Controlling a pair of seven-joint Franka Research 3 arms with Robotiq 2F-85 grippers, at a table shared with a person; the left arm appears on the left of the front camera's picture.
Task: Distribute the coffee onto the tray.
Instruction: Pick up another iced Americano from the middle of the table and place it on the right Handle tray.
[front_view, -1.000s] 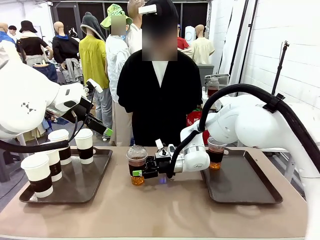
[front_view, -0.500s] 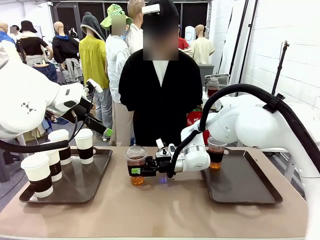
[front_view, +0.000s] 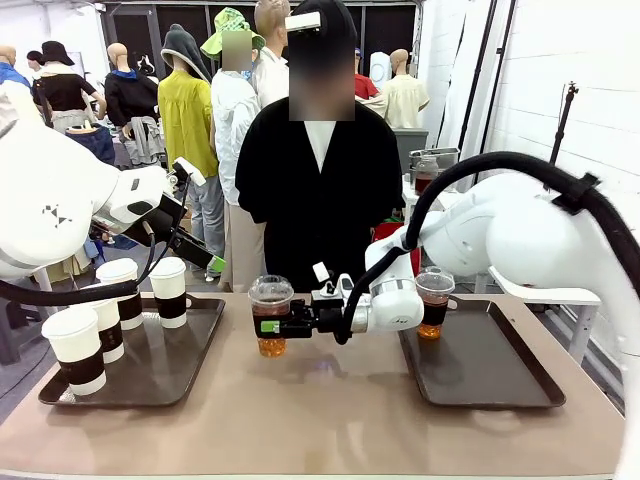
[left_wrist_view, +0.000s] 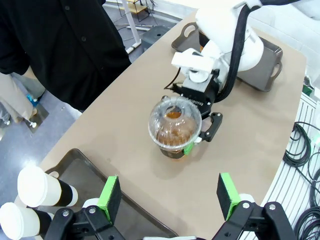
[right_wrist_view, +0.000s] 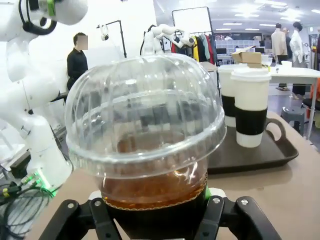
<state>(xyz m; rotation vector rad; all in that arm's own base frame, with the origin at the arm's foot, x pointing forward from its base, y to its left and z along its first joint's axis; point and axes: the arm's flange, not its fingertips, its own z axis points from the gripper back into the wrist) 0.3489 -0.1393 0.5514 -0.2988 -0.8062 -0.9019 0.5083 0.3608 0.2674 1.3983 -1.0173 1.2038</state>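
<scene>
A clear dome-lidded cup (front_view: 271, 294) of amber coffee hangs just above the table's middle, with my right gripper (front_view: 271, 330) shut around its middle. In the right wrist view the cup (right_wrist_view: 145, 125) is close up between the fingers of the right gripper (right_wrist_view: 150, 212). A second clear cup (front_view: 433, 300) stands on the right tray (front_view: 500, 385). Several white cups with brown sleeves (front_view: 170, 290) stand on the left tray (front_view: 150, 375). My left gripper (left_wrist_view: 169, 192) is open and empty, high above the left tray's near end, and looks down on the held cup (left_wrist_view: 175, 122).
A person in black (front_view: 320, 190) stands at the table's far edge, behind the held cup. Bare tabletop (front_view: 320, 410) lies between the two trays. Most of the right tray's floor is bare. Cables (left_wrist_view: 300, 150) lie coiled beside the table.
My right gripper closed on the clear cup and raised it a little off the table, drifting slightly left. The left arm has not moved.
</scene>
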